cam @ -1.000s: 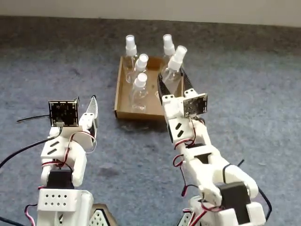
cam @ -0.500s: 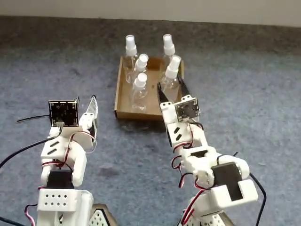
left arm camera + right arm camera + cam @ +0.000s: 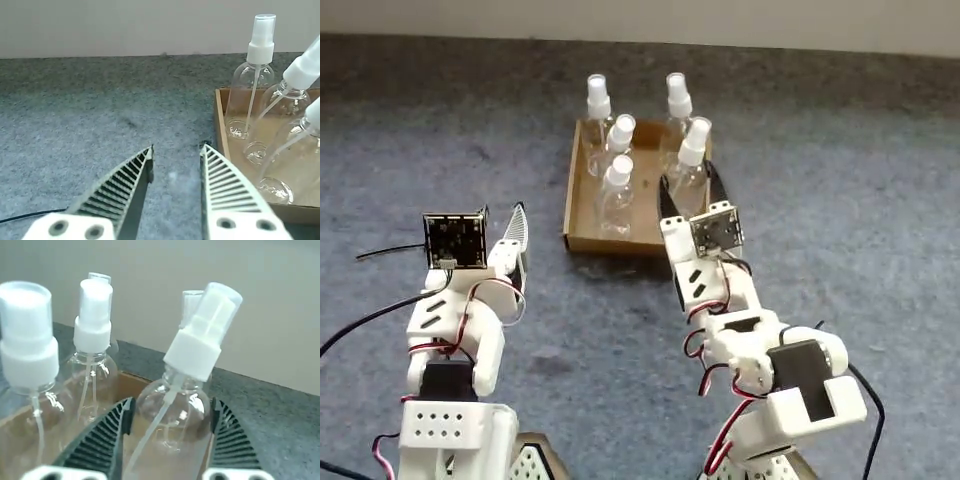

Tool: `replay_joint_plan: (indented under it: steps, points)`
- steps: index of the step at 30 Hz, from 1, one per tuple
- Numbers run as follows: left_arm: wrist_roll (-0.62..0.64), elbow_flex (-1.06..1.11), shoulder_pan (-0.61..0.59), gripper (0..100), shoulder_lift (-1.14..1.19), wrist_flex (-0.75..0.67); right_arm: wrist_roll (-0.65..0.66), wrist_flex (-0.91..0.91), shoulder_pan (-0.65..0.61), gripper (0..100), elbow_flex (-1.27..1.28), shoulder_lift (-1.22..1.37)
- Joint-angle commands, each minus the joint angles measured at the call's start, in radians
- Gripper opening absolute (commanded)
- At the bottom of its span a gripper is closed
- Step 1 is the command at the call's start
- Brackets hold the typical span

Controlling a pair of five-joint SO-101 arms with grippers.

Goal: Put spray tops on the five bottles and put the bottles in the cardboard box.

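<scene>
1. Table top (image 3: pixel 860 200): covered in grey carpet-like fabric, running back to a pale wall (image 3: pixel 720 18).
2. Cardboard box (image 3: pixel 610 243): sits flat on the fabric, far middle, open side up.
3. Black cable (image 3: pixel 390 250): thin, runs across the fabric on the left side, well apart from the box.

The left hand (image 3: pixel 177 148) has white fingers (image 3: pixel 125 185) with a ridged pattern. The right hand (image 3: pixel 172 405) has black fingers (image 3: pixel 100 440), ridged the same way. Between the black fingers is a clear bottle (image 3: pixel 170 427) with a white spray top (image 3: pixel 197 340). The box (image 3: pixel 572 190) beneath it is plain brown cardboard. The bench (image 3: pixel 840 180) is mottled grey. The arm (image 3: pixel 705 280) behind the right hand is white, with red and black wires (image 3: pixel 695 345).
</scene>
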Motion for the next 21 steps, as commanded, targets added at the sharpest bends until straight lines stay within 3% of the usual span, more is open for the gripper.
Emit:
replay_joint_plan:
  steps: [1, 21]
  points:
    - [0.0, -0.008, 0.013, 15, -0.012, -0.026, 0.011, -0.025, 0.005, 13.5, -0.044, -0.008]
    - [0.0, -0.008, 0.013, 15, -0.013, -0.026, 0.012, -0.022, 0.005, 19.2, -0.044, -0.008]
